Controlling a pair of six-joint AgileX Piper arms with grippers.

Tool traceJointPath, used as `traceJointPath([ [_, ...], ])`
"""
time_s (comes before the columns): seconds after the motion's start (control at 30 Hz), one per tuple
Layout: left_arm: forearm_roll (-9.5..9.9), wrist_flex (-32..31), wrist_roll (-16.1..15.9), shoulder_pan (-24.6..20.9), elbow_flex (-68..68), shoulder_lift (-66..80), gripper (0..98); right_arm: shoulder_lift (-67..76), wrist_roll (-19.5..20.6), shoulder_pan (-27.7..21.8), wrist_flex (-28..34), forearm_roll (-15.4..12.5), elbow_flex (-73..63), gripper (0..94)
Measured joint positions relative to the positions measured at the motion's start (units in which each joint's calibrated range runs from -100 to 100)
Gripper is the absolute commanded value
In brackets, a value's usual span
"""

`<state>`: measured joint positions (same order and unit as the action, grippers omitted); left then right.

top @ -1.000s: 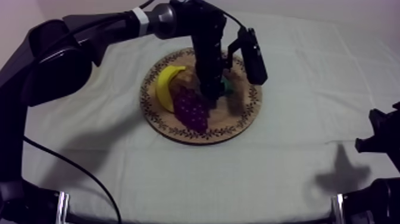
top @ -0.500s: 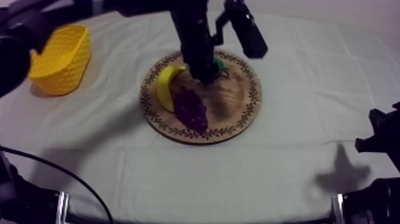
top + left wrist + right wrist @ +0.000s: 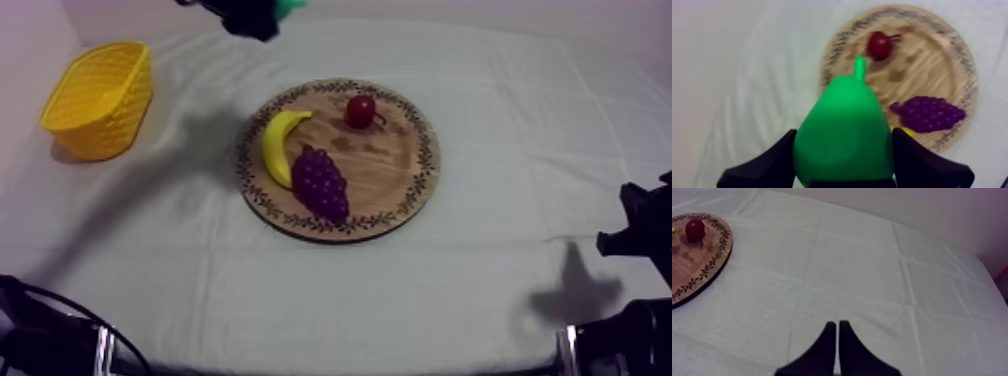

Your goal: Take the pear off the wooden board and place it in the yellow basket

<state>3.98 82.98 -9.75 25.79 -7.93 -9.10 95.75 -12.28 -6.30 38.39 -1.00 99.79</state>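
Note:
High over the cloth, my left gripper [image 3: 844, 162] is shut on the green pear [image 3: 844, 135], one black finger [image 3: 767, 165] on each side of it. From above, this gripper [image 3: 255, 15] hangs at the back of the table, left of the wooden board [image 3: 395, 165], with a bit of the pear [image 3: 292, 5] showing. The yellow basket [image 3: 100, 95] stands at the far left, apart from the gripper. My right gripper [image 3: 837, 325] is shut on nothing, low over bare cloth at the right [image 3: 635, 235].
On the board lie a banana [image 3: 277, 145], purple grapes [image 3: 320, 183] and a small red fruit [image 3: 360, 110]. The left wrist view looks down on the board [image 3: 932, 65], the red fruit [image 3: 878, 45] and the grapes [image 3: 929, 114]. The board's rim [image 3: 709, 268] lies left of my right gripper.
My left arm has risen off the board with the pear and swung toward the back left. The basket and the red fruit have come into sight. The right arm has stayed still.

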Motion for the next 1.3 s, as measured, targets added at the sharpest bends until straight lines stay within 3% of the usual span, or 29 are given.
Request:
traceJointPath([
  [0.27, -0.2, -2.3, -1.8, -9.7, 2.9, 7.1, 47.3, 0.0, 0.0, 0.0, 0.0, 0.0, 0.0, 0.3],
  [0.73, -1.17, -9.7, -5.2, -26.5, 9.2, 0.5, 47.5, 0.0, 0.0, 0.0, 0.0, 0.0, 0.0, 0.3],
  [1.07, -1.44, -11.6, -6.2, -29.8, 6.7, -9.0, 49.0, 0.0, 0.0, 0.0, 0.0, 0.0, 0.0, 0.3],
  [1.3, -2.03, -13.2, -6.9, -30.3, 7.1, -11.9, 71.2, 0.0, 0.0, 0.0, 0.0, 0.0, 0.0, 0.3],
])
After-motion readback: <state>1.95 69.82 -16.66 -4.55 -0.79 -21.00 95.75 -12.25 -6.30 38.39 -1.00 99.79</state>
